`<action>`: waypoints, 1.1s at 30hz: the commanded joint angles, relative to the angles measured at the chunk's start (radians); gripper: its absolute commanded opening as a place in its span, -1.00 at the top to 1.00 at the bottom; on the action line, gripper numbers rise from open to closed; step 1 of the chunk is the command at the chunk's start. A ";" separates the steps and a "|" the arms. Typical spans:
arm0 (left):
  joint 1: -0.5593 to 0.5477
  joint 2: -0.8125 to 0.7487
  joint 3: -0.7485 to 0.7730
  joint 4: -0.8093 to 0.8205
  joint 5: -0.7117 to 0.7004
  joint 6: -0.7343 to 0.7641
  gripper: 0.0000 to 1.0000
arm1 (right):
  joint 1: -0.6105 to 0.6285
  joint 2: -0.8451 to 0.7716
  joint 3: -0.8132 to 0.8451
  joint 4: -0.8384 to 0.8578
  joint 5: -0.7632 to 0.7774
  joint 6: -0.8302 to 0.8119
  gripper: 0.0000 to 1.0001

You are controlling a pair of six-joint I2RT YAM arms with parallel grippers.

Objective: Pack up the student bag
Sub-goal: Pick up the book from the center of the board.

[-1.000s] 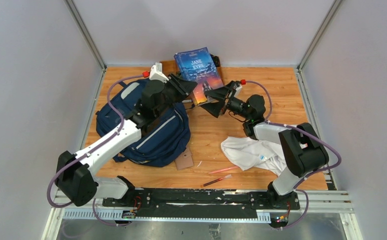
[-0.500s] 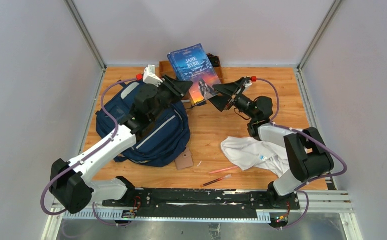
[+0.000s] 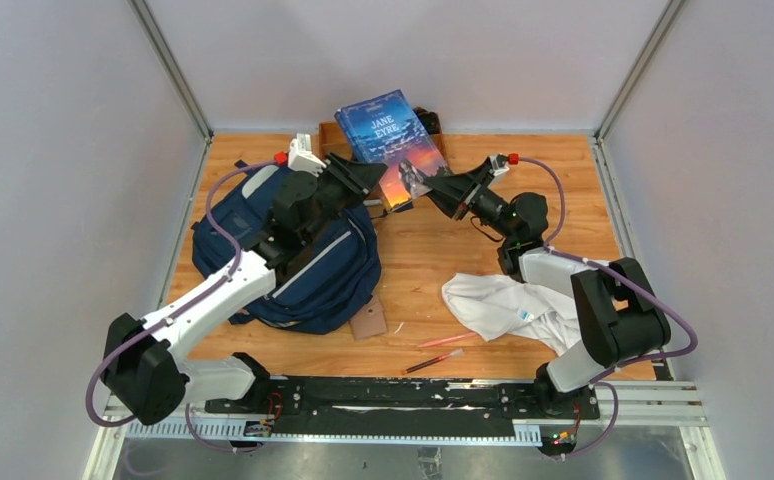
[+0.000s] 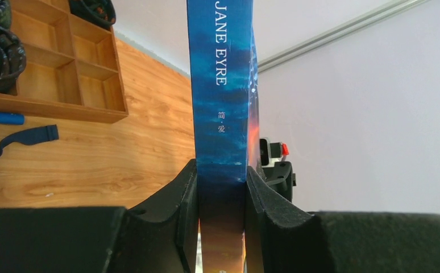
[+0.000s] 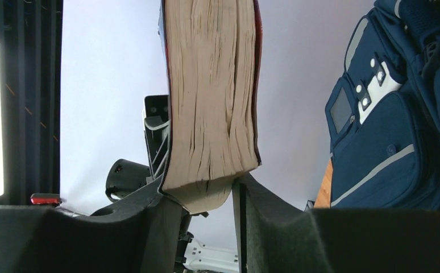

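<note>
Bag position: the bag (image 3: pixel 293 250) lies flat on the left half of the bench (image 3: pixel 433 270), under the left arm, front pocket up.
Bag handling: soft and floppy by the look of it, bulky, probably light while unfilled. Its mouth is unlikely to hold open by itself. Best taken at the zip rim or the top loop, not the slack middle. Whether the main zip is open cannot be told.
Book: a thick paperback (image 3: pixel 388 135) held up off the bench at the back, beside the bag. Judged stiff, fairly heavy, with a glossy cover that may slip.
Left tool: the left tool (image 4: pixel 220 176) is clenched on the book's spine, a pad on each cover.
Right tool: the right tool (image 5: pixel 203 193) grasps the book's page-edge corner, both pads appearing to touch.
Count, task things: one bag, one book.
Count, others: one white garment (image 3: pixel 508 305), three pens (image 3: pixel 446 341), one cardboard scrap (image 3: pixel 370 320), one wooden tray (image 4: pixel 64 74).
</note>
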 commanded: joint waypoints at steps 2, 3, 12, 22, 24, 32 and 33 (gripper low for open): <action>-0.011 0.011 -0.018 0.099 0.024 -0.014 1.00 | -0.017 -0.031 0.022 0.046 0.044 -0.061 -0.08; -0.012 0.016 -0.019 0.099 0.026 -0.019 1.00 | -0.017 -0.032 0.026 0.040 0.045 -0.067 -0.18; -0.014 0.039 -0.046 0.099 0.035 -0.052 1.00 | -0.018 -0.027 0.029 -0.018 0.049 -0.103 0.41; -0.013 -0.024 -0.089 0.032 0.014 0.039 0.04 | -0.066 -0.075 -0.021 -0.073 -0.015 -0.144 1.00; -0.012 -0.058 -0.076 -0.058 -0.036 0.102 -0.28 | -0.102 -0.122 -0.040 -0.147 -0.063 -0.185 1.00; -0.014 -0.114 0.034 -0.473 -0.078 0.503 -0.49 | -0.311 -0.408 -0.097 -0.575 -0.256 -0.390 1.00; -0.013 -0.102 0.053 -0.512 -0.014 0.581 -0.50 | -0.324 -0.441 -0.082 -0.707 -0.280 -0.465 1.00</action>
